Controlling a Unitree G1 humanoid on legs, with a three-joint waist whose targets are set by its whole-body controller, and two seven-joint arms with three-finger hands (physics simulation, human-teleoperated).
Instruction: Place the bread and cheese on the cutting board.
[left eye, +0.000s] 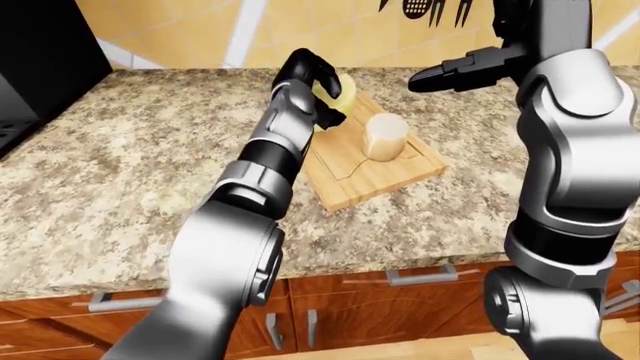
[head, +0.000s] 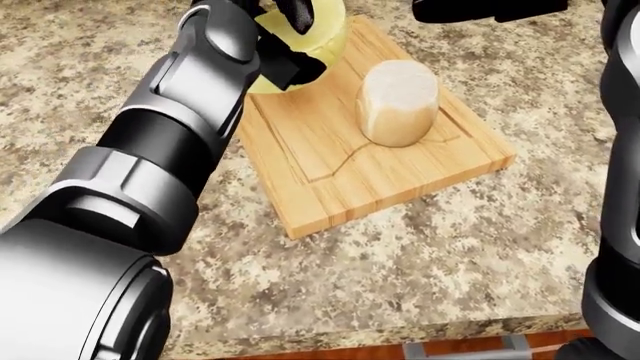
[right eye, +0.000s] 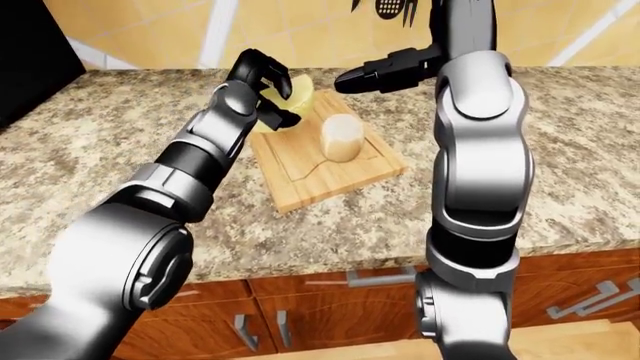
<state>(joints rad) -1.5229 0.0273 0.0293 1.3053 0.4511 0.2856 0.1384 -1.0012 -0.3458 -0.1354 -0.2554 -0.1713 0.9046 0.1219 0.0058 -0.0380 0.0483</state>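
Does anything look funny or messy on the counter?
Nothing is spilled or broken. The bread stands upright on the cutting board. The only unsettled thing is the cheese, gripped in the left robot hand over the board's top-left corner in the head view.

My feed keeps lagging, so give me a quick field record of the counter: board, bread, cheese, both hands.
board: rectangular wooden cutting board lying on speckled granite counter
bread: pale cylindrical bread piece standing on the board
cheese: yellow cheese wheel in the left hand, over the board's top-left corner in the head view
left hand: black left hand, fingers closed round the cheese
right hand: black right hand, held above the counter beyond the board, holding nothing, fingers extended
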